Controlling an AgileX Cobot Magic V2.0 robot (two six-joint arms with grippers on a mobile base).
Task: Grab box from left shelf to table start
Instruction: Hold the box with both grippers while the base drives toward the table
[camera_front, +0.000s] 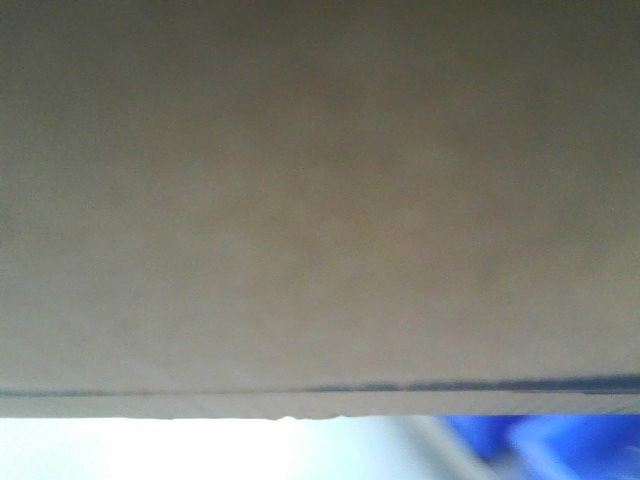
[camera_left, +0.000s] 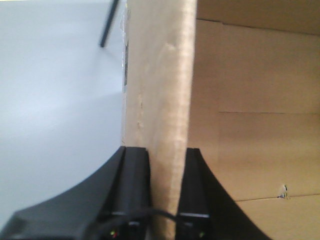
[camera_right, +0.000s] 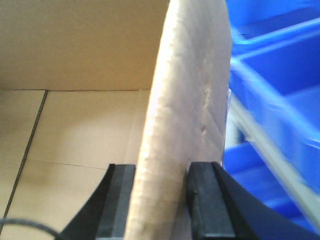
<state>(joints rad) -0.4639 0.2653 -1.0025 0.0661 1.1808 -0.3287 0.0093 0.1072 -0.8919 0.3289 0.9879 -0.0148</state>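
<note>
**Front-facing view.** You see the box (camera_front: 320, 200) pressed close to the camera. Its plain brown cardboard face fills nearly the whole frame. A thin dark line runs along the face just above its lower edge. Below that edge lies a bright white band, with blue bins (camera_front: 560, 445) at the lower right. You cannot tell from this view whether the box rests on anything.

**Left wrist view.** The left gripper (camera_left: 165, 192) reaches up from the bottom of the frame, in line with one upright wall of the box. Its two black fingers (camera_left: 134, 190) stand narrow, one on each side of the wall and touching it, so the wall is clamped between them. The box interior lies to the right of the wall. A pale blank surface lies to the left, with a thin dark rod (camera_left: 107, 25) at the top.

**Right wrist view.** The right gripper (camera_right: 162, 200) enters from the bottom in the same pose. Its black fingers (camera_right: 207, 200) are closed against both faces of another box wall. The interior floor shows at left and the blue bins at right, just beyond the wall.
</note>
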